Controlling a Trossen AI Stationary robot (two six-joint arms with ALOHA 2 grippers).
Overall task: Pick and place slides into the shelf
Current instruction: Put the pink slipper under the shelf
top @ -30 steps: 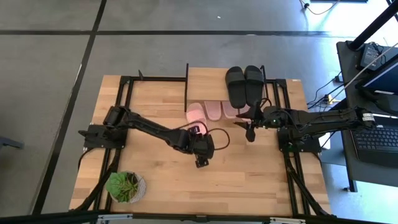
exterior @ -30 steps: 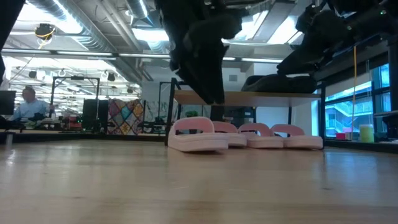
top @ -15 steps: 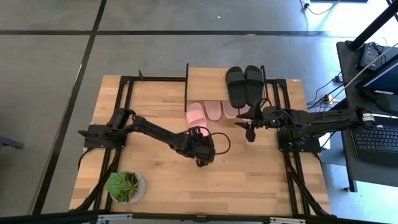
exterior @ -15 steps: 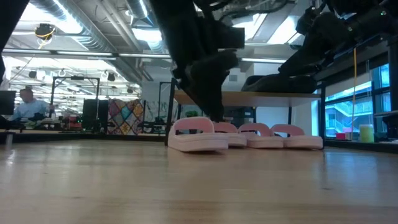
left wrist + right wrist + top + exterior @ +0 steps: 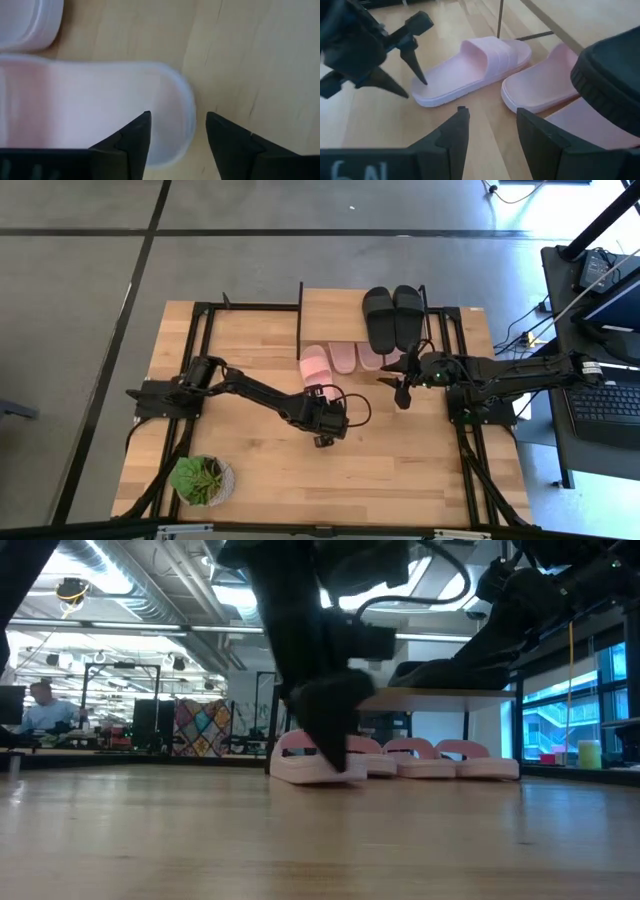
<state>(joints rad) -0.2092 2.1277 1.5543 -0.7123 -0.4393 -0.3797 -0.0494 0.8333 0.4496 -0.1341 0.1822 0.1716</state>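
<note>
The left hand (image 5: 322, 432), fingers apart and gripping nothing, straddles the heel edge of a pink slide (image 5: 316, 367) at centre frame, just before the shelf (image 5: 335, 308). This looks like the grasp step; next it must close on that edge. The right hand (image 5: 402, 392) waits spread at centre right.
</note>
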